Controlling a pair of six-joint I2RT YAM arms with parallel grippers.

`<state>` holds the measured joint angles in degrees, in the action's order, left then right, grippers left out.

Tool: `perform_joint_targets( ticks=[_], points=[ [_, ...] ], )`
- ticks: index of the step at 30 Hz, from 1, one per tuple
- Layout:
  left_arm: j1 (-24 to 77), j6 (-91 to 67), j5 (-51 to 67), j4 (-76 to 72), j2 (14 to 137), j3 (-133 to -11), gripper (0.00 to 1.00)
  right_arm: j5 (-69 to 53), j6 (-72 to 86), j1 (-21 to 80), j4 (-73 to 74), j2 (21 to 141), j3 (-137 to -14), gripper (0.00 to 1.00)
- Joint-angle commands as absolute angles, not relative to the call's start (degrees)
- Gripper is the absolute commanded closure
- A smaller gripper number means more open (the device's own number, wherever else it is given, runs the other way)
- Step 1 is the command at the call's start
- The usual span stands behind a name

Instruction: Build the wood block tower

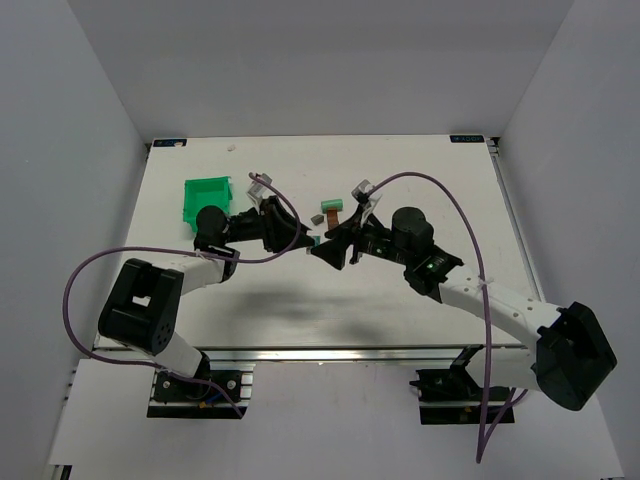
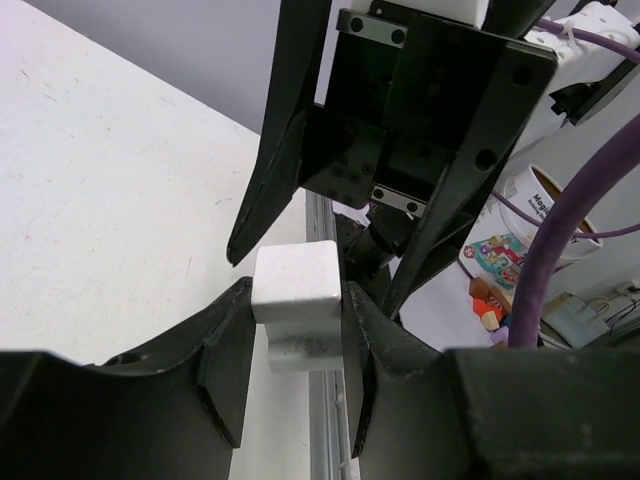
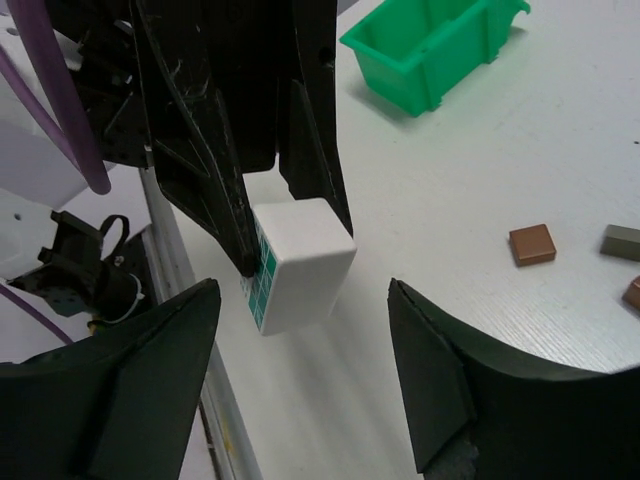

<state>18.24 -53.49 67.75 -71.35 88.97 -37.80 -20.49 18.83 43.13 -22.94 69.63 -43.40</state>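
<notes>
My left gripper (image 2: 297,300) is shut on a white block (image 2: 296,275) with a green grid on one face (image 3: 300,262), and holds it high above the table. My right gripper (image 3: 300,292) faces it head-on. Its jaws stand open on either side of the block, with clear gaps and no touch. In the top view both grippers meet at the table's middle, left gripper (image 1: 308,241) against right gripper (image 1: 322,250). No stacked wood block tower is in view. Loose small blocks lie behind: a brown block (image 3: 531,244), a grey block (image 3: 622,241) and a green block (image 1: 333,206).
A green plastic bin (image 1: 207,197) stands at the back left, also seen in the right wrist view as the green bin (image 3: 430,45). Purple cables (image 1: 90,270) loop over both arms. The table's metal edge rail (image 3: 175,260) runs below the held block.
</notes>
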Motion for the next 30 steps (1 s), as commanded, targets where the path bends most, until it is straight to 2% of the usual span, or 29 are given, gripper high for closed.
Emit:
perform_joint_targets(
  ticks=[1,5,7,10,14,15,16,17,19,22,25,28,30],
  points=[
    [18.46,-53.52,68.38,-74.27,85.96,-37.0,1.0,-23.91,21.97,42.89,-28.21,70.92,-46.67,0.28],
    [18.46,-53.53,68.38,-75.49,84.9,-36.04,1.0,-26.01,22.76,42.72,-28.91,72.07,-47.11,0.4],
    [18.46,-53.53,68.12,-75.59,84.29,-35.68,1.0,-27.59,22.94,42.71,-29.7,72.51,-47.02,0.43],
    [18.46,-53.61,68.03,-75.59,83.94,-35.42,1.0,-29.17,23.03,42.63,-30.76,72.42,-46.85,0.59],
    [18.46,-53.53,67.85,-75.67,83.76,-35.25,1.0,-31.55,21.89,42.63,-31.46,71.9,-46.58,0.87],
    [18.46,-53.44,67.94,-75.24,83.76,-35.42,1.0,-31.55,21.28,42.63,-31.29,71.55,-46.5,0.91],
    [18.46,-53.35,67.94,-74.63,83.93,-35.51,0.93,-31.47,20.66,42.63,-30.85,71.28,-46.32,0.96],
    [18.46,-53.09,68.29,-73.75,84.02,-35.86,0.81,-30.68,19.96,42.54,-29.98,71.02,-46.41,1.0],
    [18.37,-52.65,68.55,-72.52,84.11,-36.12,0.52,-27.7,16.81,42.63,-27.61,69.88,-46.58,1.0],
    [18.11,-51.07,68.47,-69.62,84.11,-36.3,0.32,-23.14,13.46,42.37,-22.78,67.33,-46.67,1.0],
    [18.1,-47.91,67.41,-64.7,83.67,-36.65,0.24,-19.44,11.17,42.28,-18.99,64.69,-46.67,1.0],
    [18.37,-44.04,66.54,-58.46,82.97,-38.05,0.27,-16.8,10.2,41.92,-15.83,62.93,-47.02,1.0],
    [18.37,-41.32,65.84,-54.24,82.01,-38.93,0.24,-16.96,9.32,41.75,-15.12,62.49,-47.02,1.0]
  ],
)
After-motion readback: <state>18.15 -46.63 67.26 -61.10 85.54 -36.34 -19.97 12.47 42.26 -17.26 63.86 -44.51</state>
